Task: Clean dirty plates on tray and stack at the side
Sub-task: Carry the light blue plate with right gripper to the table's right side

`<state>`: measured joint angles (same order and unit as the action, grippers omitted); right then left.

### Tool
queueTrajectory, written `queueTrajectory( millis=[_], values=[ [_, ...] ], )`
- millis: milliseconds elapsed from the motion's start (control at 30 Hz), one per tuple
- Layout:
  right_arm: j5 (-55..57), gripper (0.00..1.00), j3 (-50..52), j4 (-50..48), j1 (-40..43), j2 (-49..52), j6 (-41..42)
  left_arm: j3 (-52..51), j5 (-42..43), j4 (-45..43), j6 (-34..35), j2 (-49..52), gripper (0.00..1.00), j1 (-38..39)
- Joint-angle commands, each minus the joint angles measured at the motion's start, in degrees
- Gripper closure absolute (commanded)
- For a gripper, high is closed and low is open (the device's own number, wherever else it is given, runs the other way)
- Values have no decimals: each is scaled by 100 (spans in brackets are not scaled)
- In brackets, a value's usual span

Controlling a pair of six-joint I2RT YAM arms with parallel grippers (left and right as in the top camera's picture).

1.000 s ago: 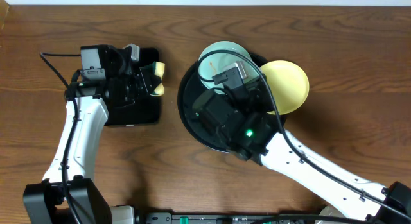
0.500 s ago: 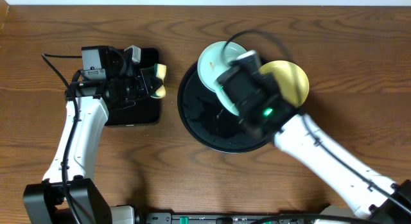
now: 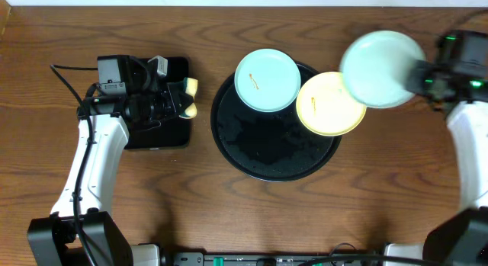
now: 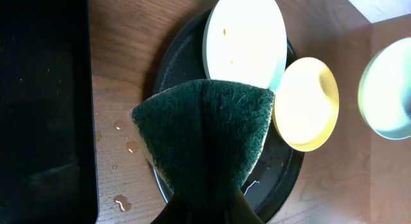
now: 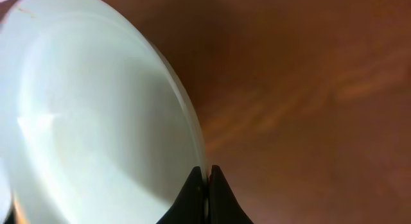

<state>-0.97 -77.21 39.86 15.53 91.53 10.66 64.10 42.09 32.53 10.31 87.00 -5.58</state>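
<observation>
No writing, brand, number or sign can be read in any view. The pale blue plate (image 3: 267, 80), the yellow plate (image 3: 329, 104) and the third plate (image 3: 381, 59) are plain-surfaced, and the round black tray (image 3: 259, 155) and the green sponge (image 4: 202, 131) carry no marking. A small pale patch on the left wrist camera housing (image 3: 113, 84) is too small to make out.

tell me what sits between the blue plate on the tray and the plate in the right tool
The yellow plate, straddling the tray rim; overhead view.
</observation>
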Motion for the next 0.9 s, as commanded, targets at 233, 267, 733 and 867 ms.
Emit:
queueTrajectory(
  millis=[233,267,733,867],
  values=[
    [-844,99,-96,-761,1134,1473,-166,-11,94,0,-20,-28,92,-24],
    [-857,99,-96,-850,1158,1587,-243,-11,92,0,-20,-28,93,-24],
    [-846,40,-127,-1408,1255,2420,-570,-11,74,0,-22,-28,92,-24],
    [-994,34,-439,-879,1263,2249,-911,-11,-101,0,-20,-28,92,-24]
  ],
)
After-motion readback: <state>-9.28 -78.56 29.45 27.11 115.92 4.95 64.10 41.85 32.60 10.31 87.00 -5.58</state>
